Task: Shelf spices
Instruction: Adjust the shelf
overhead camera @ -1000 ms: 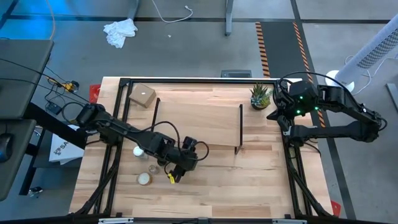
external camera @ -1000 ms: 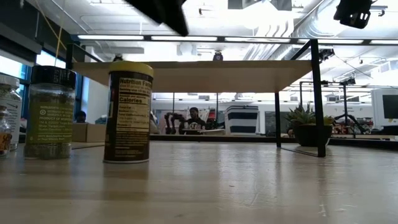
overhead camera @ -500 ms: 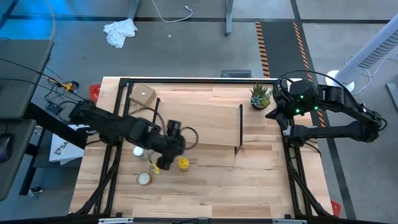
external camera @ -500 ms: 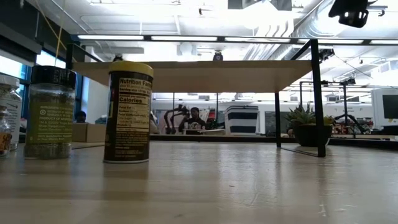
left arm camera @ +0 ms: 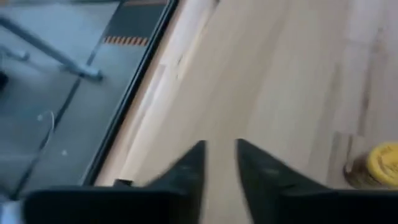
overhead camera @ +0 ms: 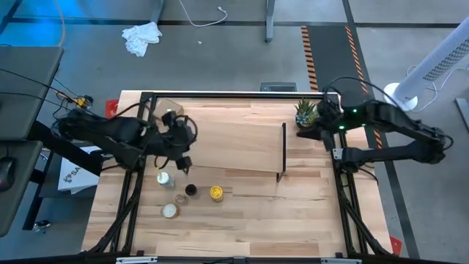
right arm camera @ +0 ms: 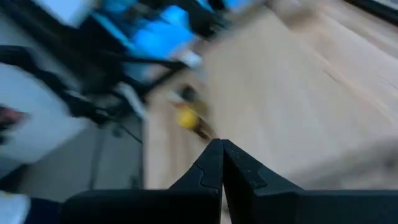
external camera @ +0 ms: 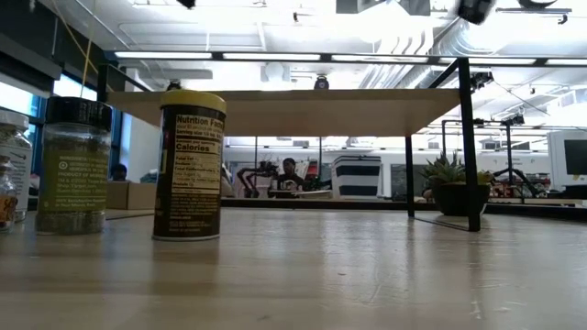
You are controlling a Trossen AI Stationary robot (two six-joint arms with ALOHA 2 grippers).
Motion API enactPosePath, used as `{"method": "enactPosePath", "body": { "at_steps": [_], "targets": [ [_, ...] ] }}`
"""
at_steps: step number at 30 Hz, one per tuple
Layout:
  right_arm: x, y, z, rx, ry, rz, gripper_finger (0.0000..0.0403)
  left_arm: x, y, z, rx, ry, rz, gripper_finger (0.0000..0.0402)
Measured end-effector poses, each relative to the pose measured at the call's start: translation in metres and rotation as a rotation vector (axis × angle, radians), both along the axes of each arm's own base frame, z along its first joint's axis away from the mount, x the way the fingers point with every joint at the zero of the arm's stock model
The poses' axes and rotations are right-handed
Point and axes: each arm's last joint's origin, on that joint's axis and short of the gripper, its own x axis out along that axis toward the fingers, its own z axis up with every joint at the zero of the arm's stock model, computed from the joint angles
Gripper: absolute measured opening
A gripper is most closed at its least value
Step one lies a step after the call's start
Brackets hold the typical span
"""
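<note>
The shelf [overhead camera: 234,143] stands on its black end legs [external camera: 469,147] in the middle of the table, its plank [external camera: 284,110] bare. In front of it, at the table's left, stand the spices: a yellow-lidded jar [overhead camera: 216,193] [external camera: 188,165], a black-capped one [overhead camera: 190,191] [external camera: 73,165], a white-capped one [overhead camera: 163,178] and a smaller one [overhead camera: 170,210]. My left gripper [overhead camera: 183,160] [left arm camera: 219,152] hangs above the shelf's left end, its fingers a narrow gap apart with nothing between them. My right gripper [overhead camera: 321,126] [right arm camera: 221,149] is shut and bare, high at the far right.
A small potted plant [overhead camera: 306,114] [external camera: 449,188] stands at the table's far right corner, right beside my right gripper. A cardboard box [overhead camera: 157,106] sits at the far left, partly under my left arm. The table's near right part holds nothing.
My left gripper has risen from over the yellow-lidded jar and drawn back toward the table's far left, rolling as it went. The jar stays upright where it was. My right gripper has tipped upward and moved a little toward the plant.
</note>
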Motion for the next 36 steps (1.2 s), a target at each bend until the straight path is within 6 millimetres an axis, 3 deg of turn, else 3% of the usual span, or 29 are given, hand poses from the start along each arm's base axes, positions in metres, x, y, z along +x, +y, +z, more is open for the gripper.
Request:
{"method": "enactPosePath", "body": {
  "at_steps": [2, 5, 9, 12, 19, 25, 36],
  "targets": [
    [0.02, 0.005, -0.001, -0.01, -0.079, 0.057, 0.0, 0.007, 0.003, -0.008, -0.045, -0.015, -0.004, 0.0017],
    [0.053, 0.015, -0.016, 0.003, -0.095, 0.124, 0.0, 0.018, 0.002, -0.021, -0.124, -0.004, -0.094, 0.001],
    [0.089, 0.042, -0.045, 0.042, 0.045, 0.189, 0.0, 0.024, 0.002, -0.044, -0.127, 0.117, -0.174, 0.0002],
    [0.103, 0.065, -0.062, 0.081, 0.145, 0.19, 0.0, 0.025, 0.005, -0.057, -0.175, 0.131, -0.247, 0.0001],
    [0.111, 0.105, -0.092, 0.178, 0.347, 0.014, 0.0, 0.028, 0.006, -0.07, -0.324, 0.006, -0.472, 0.0001],
    [0.113, 0.123, -0.106, 0.242, 0.42, -0.082, 0.0, 0.026, 0.0, -0.092, -0.459, 0.002, -0.628, 0.0],
    [0.11, 0.116, -0.131, 0.251, 0.602, -0.363, 0.0, 0.017, -0.001, -0.131, -0.516, 0.097, -0.4, 0.0]
  ]
}}
